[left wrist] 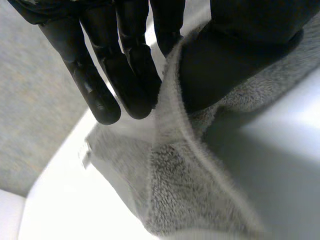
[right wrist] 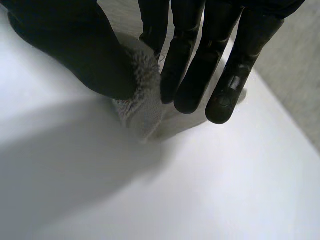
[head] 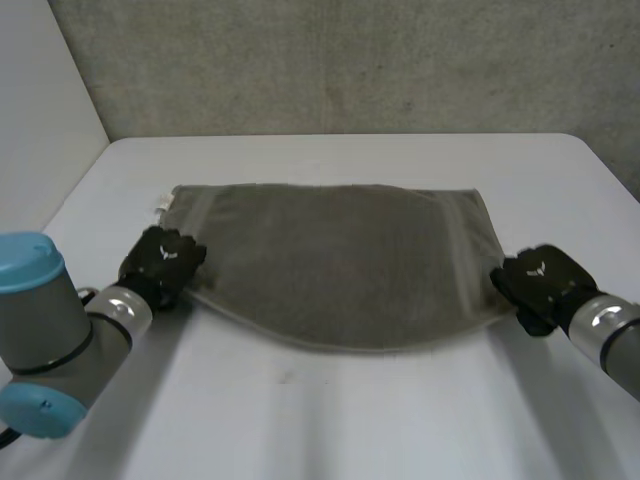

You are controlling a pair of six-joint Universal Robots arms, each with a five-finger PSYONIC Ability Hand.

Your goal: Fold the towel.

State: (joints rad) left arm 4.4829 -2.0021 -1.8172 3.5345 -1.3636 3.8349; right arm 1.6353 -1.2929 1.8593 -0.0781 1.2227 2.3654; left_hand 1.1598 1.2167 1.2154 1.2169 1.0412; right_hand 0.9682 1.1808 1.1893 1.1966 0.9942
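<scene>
Fingers (left wrist: pixel 130 90) and thumbs pinch the towel (head: pixel 340 265): left hand (head: pixel 162 258) at its 8 o'clock corner, right hand (head: pixel 540 282) at 4 o'clock; lift both evenly toward 12.

Plain grey towel (head: pixel 340 265) on white table (head: pixel 350 420)

Overhead view; wrist close-ups on towel (head: pixel 340 265)

The right hand (right wrist: pixel 150 45) pinches a grey towel (right wrist: pixel 142 107) corner between thumb and fingers (right wrist: pixel 192 75), above the white table (right wrist: pixel 210 190).
</scene>
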